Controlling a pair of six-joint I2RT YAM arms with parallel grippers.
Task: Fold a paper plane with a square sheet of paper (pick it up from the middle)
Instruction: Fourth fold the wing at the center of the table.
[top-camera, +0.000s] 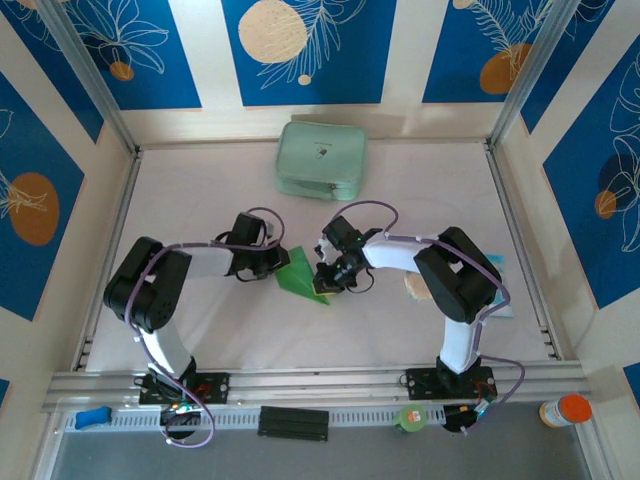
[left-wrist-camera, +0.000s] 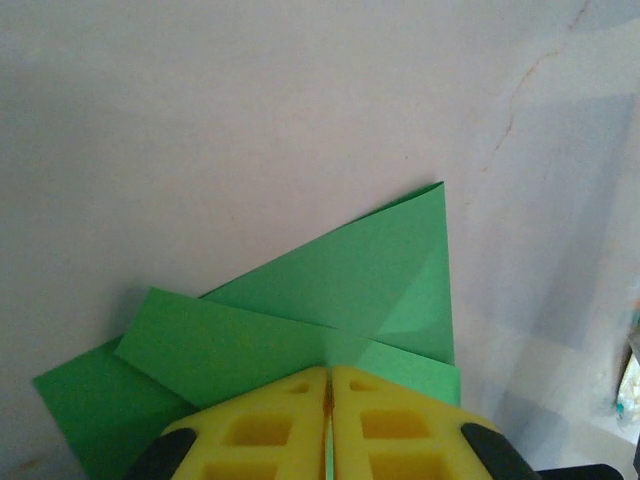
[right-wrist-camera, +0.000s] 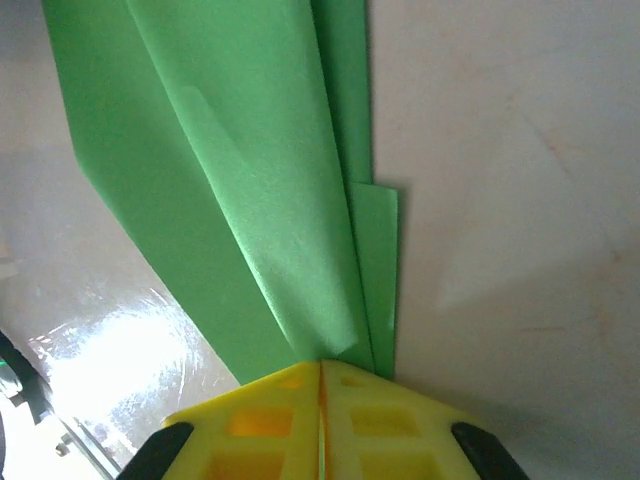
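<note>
Centre of the desk (top-camera: 220, 180): the green paper plane (top-camera: 300, 276) lies partly folded, layered flaps creased, the final dart shape, I judge, yet to come. My left claw (left-wrist-camera: 328, 370) pinches its nine o'clock edge, my right claw (right-wrist-camera: 321, 363) its three o'clock edge. A mint zip pouch (top-camera: 321, 160) sits at twelve o'clock, no obstacle.

The paper plane (top-camera: 298, 274) is plain bright green paper, folded into a flat pointed triangle of overlapping creased layers (left-wrist-camera: 350, 270). It sits around the middle of the table, its narrow tip pointing near and right.
</note>
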